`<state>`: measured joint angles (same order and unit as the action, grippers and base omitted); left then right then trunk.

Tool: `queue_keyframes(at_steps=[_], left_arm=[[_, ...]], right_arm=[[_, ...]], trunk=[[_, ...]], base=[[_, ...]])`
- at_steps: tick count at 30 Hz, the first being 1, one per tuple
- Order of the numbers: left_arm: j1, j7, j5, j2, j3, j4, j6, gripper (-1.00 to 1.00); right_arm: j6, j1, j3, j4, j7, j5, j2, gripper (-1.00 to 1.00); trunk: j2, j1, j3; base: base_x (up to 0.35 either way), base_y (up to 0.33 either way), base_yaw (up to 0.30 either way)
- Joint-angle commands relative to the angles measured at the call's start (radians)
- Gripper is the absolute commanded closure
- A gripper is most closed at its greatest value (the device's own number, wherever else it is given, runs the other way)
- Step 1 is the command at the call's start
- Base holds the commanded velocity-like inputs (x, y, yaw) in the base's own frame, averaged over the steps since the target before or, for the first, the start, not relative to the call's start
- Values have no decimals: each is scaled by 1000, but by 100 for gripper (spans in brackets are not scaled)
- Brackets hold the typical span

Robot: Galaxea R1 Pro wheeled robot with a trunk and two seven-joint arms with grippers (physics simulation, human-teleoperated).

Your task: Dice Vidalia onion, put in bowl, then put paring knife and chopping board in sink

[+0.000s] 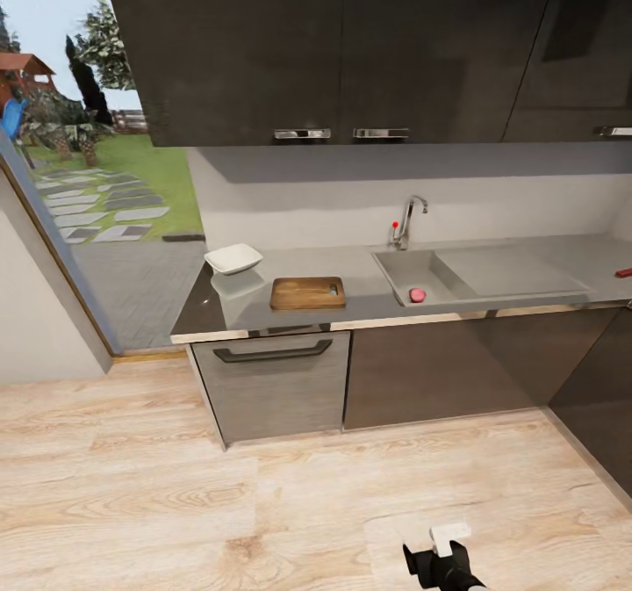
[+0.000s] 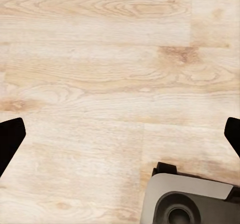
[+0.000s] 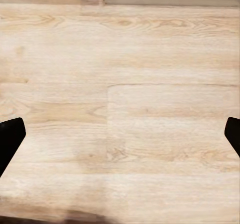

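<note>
1 Vidalia onion (image 1: 417, 295) in sink (image 1: 439, 268) | 1 chopping board (image 1: 307, 292) | 1 bowl (image 1: 233, 258)

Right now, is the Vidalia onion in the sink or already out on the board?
In the sink: the Vidalia onion lies in the basin of the sink near its front wall. The chopping board has nothing on it.

One bowl (image 1: 233, 258), one chopping board (image 1: 307, 292), one onion (image 1: 417, 295), one sink (image 1: 478, 273), one tap (image 1: 406, 220)

A pinkish-red onion (image 1: 417, 295) lies in the grey sink (image 1: 439, 268), the board (image 1: 306, 292) is brown wood, the bowl (image 1: 233, 258) white, the countertop (image 1: 360, 262) glossy grey over dark grey cabinets (image 1: 412, 371), and the floor (image 1: 175, 494) pale wood-grain planks.
</note>
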<state>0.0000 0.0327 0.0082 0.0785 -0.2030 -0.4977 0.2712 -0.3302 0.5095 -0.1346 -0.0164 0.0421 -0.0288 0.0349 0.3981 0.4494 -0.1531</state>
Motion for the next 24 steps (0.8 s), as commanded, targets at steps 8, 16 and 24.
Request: queue_keyframes(at_steps=[8, 16, 24], left_arm=[[0, 3, 0, -2, 1, -1, 2, -100], [0, 3, -1, -2, 1, -1, 2, -100], [0, 3, -1, -6, 2, 1, 2, -100]], right_arm=[[-3, -1, -5, 1, 4, -3, -1, -100], [-3, -2, -5, 0, 5, -4, -1, -100], [-3, -2, -5, 0, 4, -5, -3, -100]], trunk=[[2, 1, -2], [2, 1, -2], [2, 1, -2]], base=[[0, -33, 0], [0, -251, 0], [0, -301, 6]])
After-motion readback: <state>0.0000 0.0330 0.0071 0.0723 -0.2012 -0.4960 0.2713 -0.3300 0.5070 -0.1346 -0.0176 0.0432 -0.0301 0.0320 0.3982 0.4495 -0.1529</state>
